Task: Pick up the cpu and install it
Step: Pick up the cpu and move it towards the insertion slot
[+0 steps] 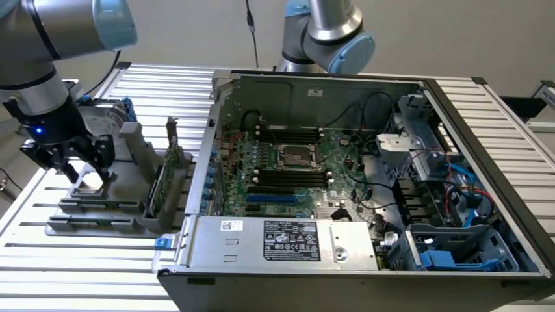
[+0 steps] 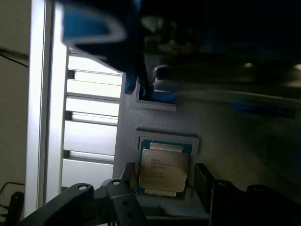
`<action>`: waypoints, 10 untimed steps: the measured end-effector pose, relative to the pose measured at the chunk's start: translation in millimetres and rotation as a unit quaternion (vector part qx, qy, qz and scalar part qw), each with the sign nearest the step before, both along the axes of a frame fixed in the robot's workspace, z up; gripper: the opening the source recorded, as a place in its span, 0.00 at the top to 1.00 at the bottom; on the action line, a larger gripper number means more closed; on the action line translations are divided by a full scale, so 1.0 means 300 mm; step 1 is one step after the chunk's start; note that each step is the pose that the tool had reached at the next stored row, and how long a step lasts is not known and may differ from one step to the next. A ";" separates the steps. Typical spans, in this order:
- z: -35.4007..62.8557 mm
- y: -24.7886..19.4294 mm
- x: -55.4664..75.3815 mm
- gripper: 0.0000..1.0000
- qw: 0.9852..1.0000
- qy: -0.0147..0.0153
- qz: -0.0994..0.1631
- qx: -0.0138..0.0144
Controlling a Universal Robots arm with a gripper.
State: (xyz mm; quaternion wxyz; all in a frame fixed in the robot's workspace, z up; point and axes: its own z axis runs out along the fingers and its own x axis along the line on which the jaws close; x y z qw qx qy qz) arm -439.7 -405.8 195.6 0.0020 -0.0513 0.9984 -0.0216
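Fingers (image 2: 202, 182) of the gripper (image 1: 88, 177) stand apart, and we see one dark finger on each side of the cpu (image 2: 162, 169), close beside it. We cannot tell whether they touch its rim. The cpu lies flat with its dull silver plate up, seated in a square recess of a grey holder (image 1: 113, 209). It has not been lifted from that recess.

On the same holder, toward the exterior view's right of the cpu, we find a green card (image 1: 165, 174) standing on edge in a grey stand. Behind the gripper, on the far part of the holder, sits a silver part with blue brackets (image 1: 104, 120). The arm (image 1: 43, 39) comes down onto this spot from above.

The holder rests on a slatted metal table (image 1: 87, 260), close to the table's edge on the exterior view's left. Just beside it, in the middle of the table, we see an open computer case (image 1: 217, 130) lying on its side, well apart from the gripper. Inside the case lies a green board (image 1: 347, 185), and near the board's middle sits a dark square socket (image 1: 295, 156) with a metal frame. A silver box (image 1: 290, 240) with a black label fills the case's near edge.
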 end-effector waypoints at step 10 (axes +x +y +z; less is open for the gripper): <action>-0.017 0.000 0.004 0.38 1.000 0.000 -0.003 -0.001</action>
